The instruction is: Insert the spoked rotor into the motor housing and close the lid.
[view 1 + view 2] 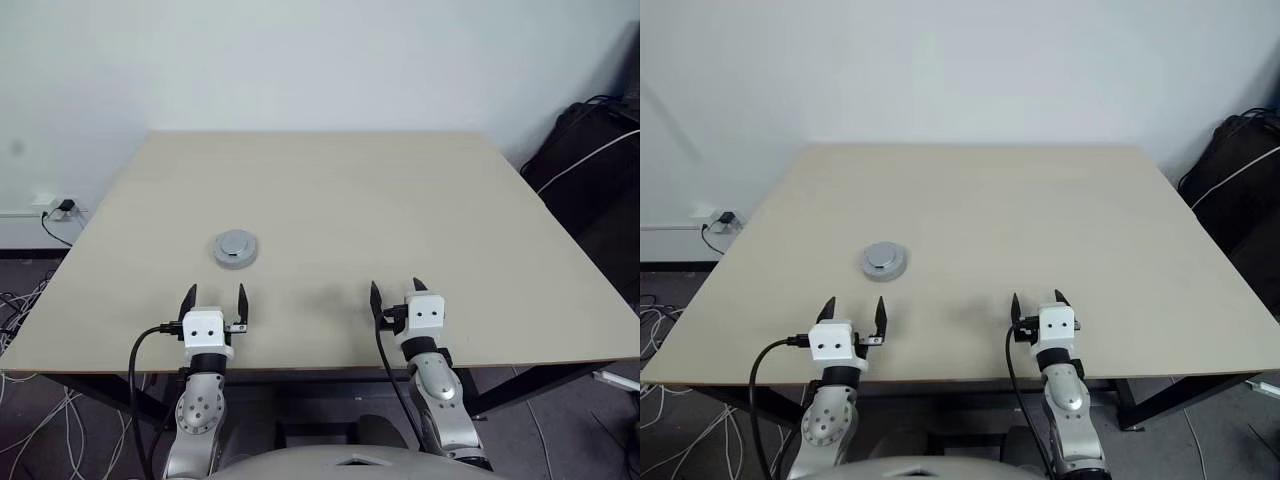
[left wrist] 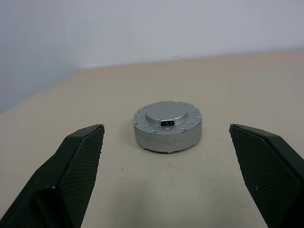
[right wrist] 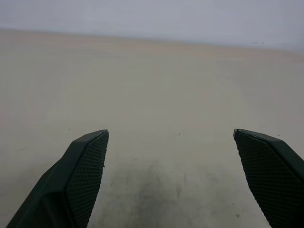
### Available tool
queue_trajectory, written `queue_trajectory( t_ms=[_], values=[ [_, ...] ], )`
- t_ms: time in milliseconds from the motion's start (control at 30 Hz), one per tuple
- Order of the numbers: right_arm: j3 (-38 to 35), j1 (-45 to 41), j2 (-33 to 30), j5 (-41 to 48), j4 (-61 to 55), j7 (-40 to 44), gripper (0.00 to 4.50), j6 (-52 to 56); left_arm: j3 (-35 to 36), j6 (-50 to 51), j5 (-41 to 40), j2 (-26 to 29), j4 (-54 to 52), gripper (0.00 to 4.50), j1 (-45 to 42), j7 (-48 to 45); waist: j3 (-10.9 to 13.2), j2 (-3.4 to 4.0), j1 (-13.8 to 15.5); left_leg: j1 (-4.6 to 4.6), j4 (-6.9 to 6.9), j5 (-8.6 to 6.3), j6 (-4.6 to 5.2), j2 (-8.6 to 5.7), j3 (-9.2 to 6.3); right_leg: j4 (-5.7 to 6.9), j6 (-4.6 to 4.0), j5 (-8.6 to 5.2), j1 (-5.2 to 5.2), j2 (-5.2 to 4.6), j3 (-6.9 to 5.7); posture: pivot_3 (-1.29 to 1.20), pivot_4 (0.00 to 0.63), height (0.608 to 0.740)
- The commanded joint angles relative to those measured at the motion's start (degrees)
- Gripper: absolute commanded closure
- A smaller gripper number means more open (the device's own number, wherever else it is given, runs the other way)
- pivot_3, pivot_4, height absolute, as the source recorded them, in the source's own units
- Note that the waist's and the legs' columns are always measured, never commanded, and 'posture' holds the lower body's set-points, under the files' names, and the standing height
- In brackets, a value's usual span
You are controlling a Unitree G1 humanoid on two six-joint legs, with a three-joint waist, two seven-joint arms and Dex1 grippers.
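Note:
A silvery-grey round motor housing (image 1: 236, 248) sits on the left half of the table (image 1: 400, 200). Its smooth grey lid (image 2: 167, 113) lies closed on top, with a small dark connector slot facing me. The spoked rotor is hidden. My left gripper (image 1: 216, 295) is open, level, just short of the housing and pointing at it, with the housing centred between its fingers (image 2: 80, 161) in the left wrist view. My right gripper (image 1: 396, 290) is open over bare tabletop near the front edge, with nothing between its fingers (image 3: 85, 166).
The table's front edge runs just under both wrists. A black bag (image 1: 590, 150) with a white cable stands off the table's far right. On the left there is a wall socket (image 1: 55, 207), with loose cables (image 1: 25, 310) on the floor.

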Motion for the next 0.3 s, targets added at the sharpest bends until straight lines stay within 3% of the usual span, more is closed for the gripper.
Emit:
queue_trajectory(
  t_ms=[33, 300],
  values=[
    [-0.9, -1.29, -0.02, 0.42, -0.24, 0.24, 0.0, -1.63, 0.06, -0.09, -0.4, -0.21, -0.71, 0.04, -1.17, -0.34, 0.0, 0.0, 0.0, 0.0, 0.01, 0.0, 0.0, 0.0, 0.0, 0.02, 0.0, 0.0, 0.0, 0.0, 0.0, 0.0, 0.0, 0.74],
    [-0.88, -1.42, 0.28, -0.2, -1.79, -0.26, 0.0, -0.3, -0.02, 0.07, -0.3, -0.7, 0.07, 0.04, -1.8, -0.52, -0.02, 0.02, 0.0, 0.0, 0.08, 0.0, 0.0, 0.01, -0.01, 0.06, 0.01, 0.01, 0.02, 0.04, 0.0, 0.0, 0.0, 0.74]
  ],
)
